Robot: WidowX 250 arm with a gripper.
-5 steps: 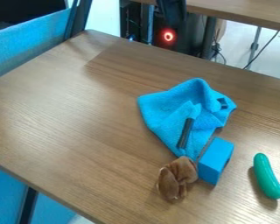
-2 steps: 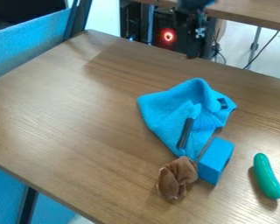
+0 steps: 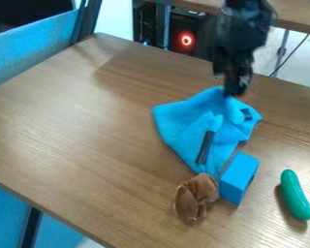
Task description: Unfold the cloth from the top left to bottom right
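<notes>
the black arm (image 3: 241, 31) hangs its jaws (wide or narrow, i cannot tell) at the top of the folded blue cloth (image 3: 183, 122).

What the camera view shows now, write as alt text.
A black gripper hangs over the top edge of a bunched blue cloth on a wooden table. By the cloth's lower end sit a brown soft object and a blue block; a green toy lies to the right.

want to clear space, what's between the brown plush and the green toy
The camera view shows the blue block beside the brown plush, then bare tabletop up to the green toy.
</notes>
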